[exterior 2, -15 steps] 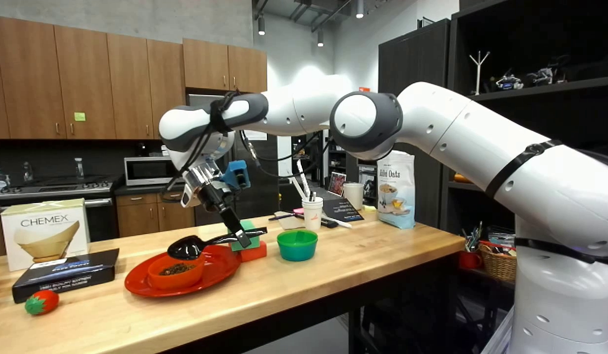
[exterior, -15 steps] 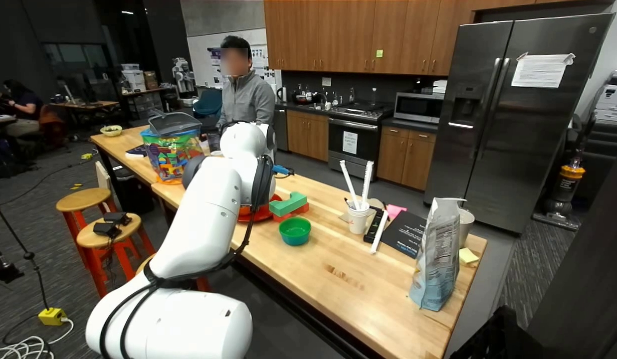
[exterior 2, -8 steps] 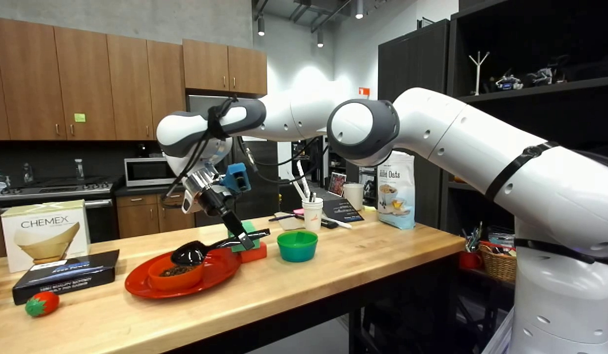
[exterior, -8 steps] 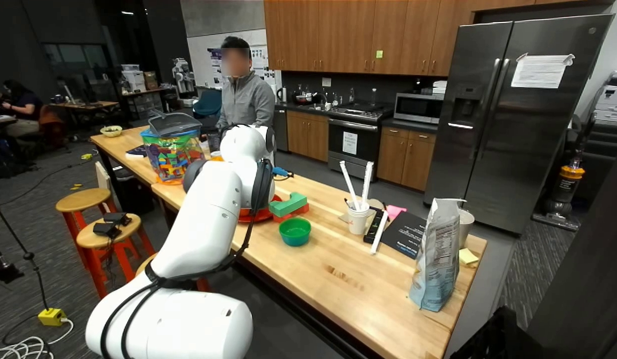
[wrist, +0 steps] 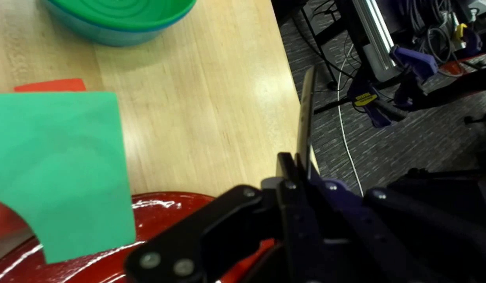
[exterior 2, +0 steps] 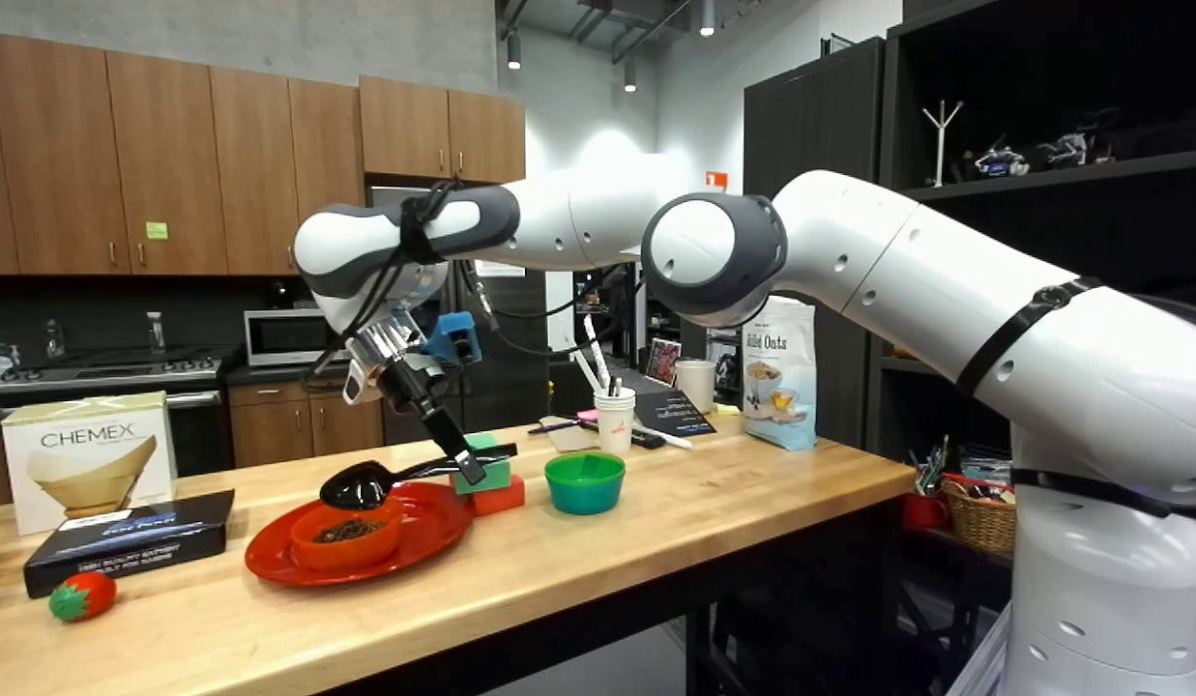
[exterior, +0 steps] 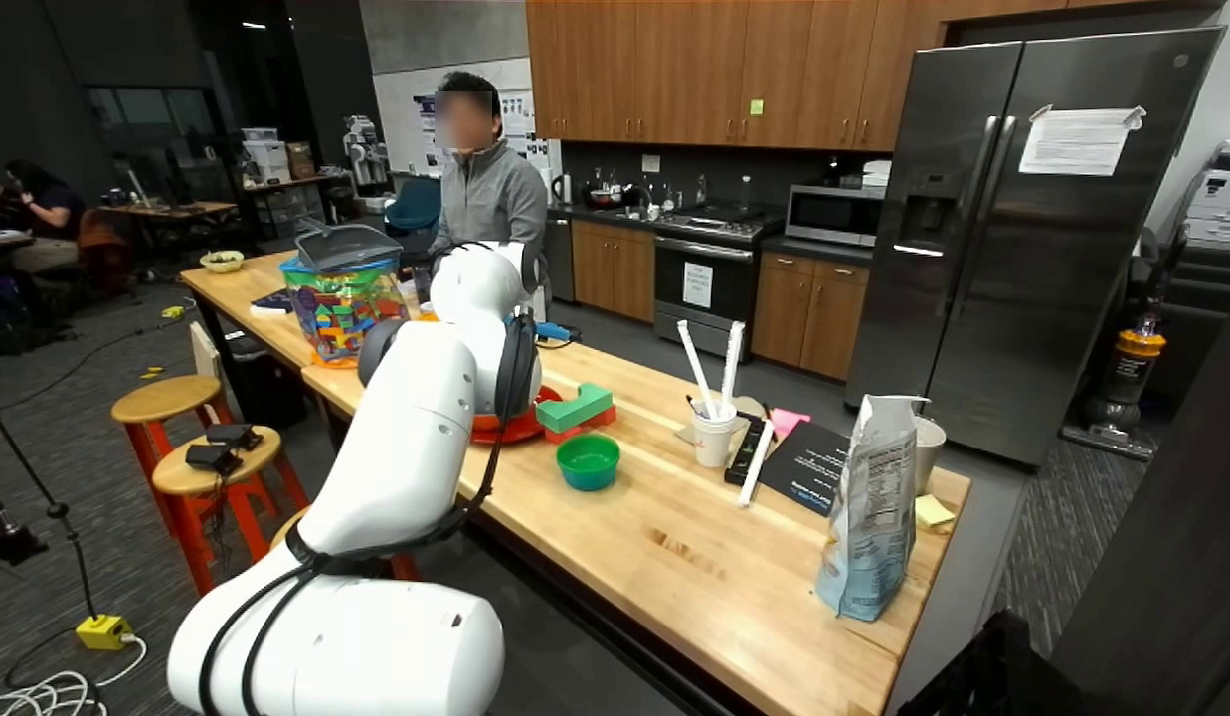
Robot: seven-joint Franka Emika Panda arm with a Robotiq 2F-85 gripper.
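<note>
A: In an exterior view, how does the end effector (exterior 2: 470, 468) stand?
B: Closed, its fingers pinching the handle of a black spoon (exterior 2: 359, 485). From the fingertips, the spoon's head points toward 9 o'clock and the free end of the handle pokes out between 2 and 3 o'clock.
A: And below the head?
B: An orange bowl (exterior 2: 341, 558) with dark bits (exterior 2: 348, 531) in it, on a red plate (exterior 2: 433, 541), at about 8 o'clock from the fingertips. The head overlaps its far rim; whether they touch, I can't say.
A: What else is near?
B: A green block (exterior 2: 487, 477) just behind the fingertips, a red block (exterior 2: 501, 498) under it at 4 o'clock, and, apart at 3 o'clock, a green bowl (exterior 2: 585, 491) on the table (exterior 2: 685, 503).
A: The wrist view?
B: The handle rises edge-on from the closed fingertips toward 12 o'clock; the head is hidden. The green block lies toward 9 o'clock, the red plate toward 8, the green bowl between 10 and 11.
A: In an exterior view from behind the arm (exterior: 406, 428)?
B: It hides end effector and spoon. The red plate peeks out, with the green bowl at its 4 o'clock.
</note>
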